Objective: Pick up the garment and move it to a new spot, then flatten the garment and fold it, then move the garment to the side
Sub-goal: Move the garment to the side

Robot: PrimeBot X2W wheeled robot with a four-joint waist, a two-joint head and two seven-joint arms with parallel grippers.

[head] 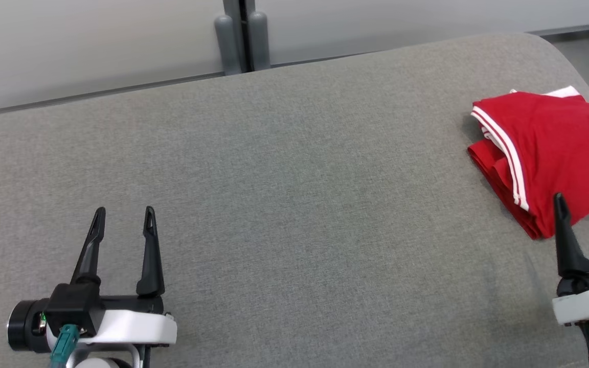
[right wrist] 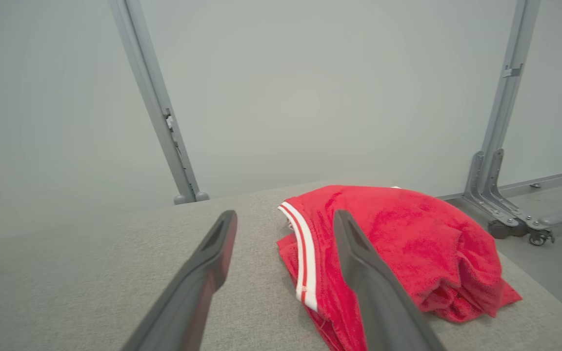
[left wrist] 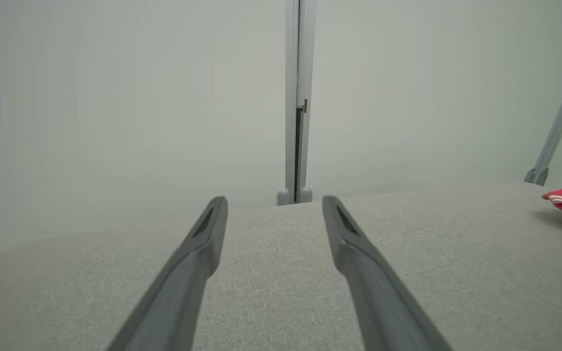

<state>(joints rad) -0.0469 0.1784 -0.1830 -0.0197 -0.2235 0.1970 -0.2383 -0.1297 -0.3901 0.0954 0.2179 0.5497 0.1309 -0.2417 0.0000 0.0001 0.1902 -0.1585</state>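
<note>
Judging by how it lies, the work looks nearly done: the red garment (head: pixel 545 138) sits folded in a compact stack at the far right of the grey bench (head: pixel 294 204). The left gripper (head: pixel 125 210) has its jaws apart and empty, with the garment well off to their right. The right gripper (head: pixel 579 197) also has its jaws apart and holds nothing. The garment's near edge lies just ahead of them, and they do not touch it.
</note>
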